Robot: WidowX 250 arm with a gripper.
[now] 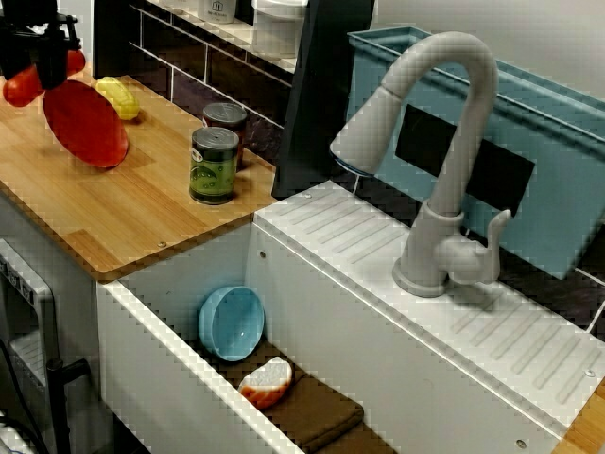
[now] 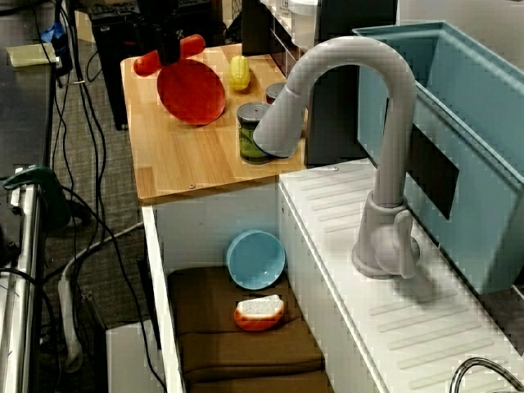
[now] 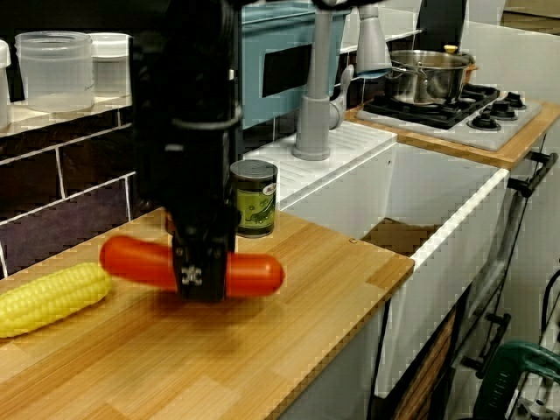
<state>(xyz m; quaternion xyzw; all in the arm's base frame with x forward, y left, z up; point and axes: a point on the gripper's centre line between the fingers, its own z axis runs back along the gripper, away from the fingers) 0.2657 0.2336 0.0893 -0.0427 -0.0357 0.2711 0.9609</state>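
My black gripper (image 1: 43,74) hangs over the far left end of the wooden counter (image 1: 142,222). Its fingers straddle the middle of a red sausage (image 1: 17,90), which sticks out on both sides of them, and they look shut on it. In the view from the sink end the gripper (image 2: 169,56) again crosses the sausage (image 2: 146,63). A red plate (image 1: 87,125) sits right beside it, its rim close to the fingertips. From counter level the gripper (image 3: 203,276) covers the sausage (image 3: 131,260), and I cannot pick out the plate there.
A yellow corn cob (image 1: 118,96) lies by the tiled wall. Two cans (image 1: 215,165) stand near the counter's sink end. The sink holds a blue bowl (image 1: 232,322), a red-and-white piece (image 1: 267,381) and a brown cloth. A grey faucet (image 1: 444,142) rises beyond it.
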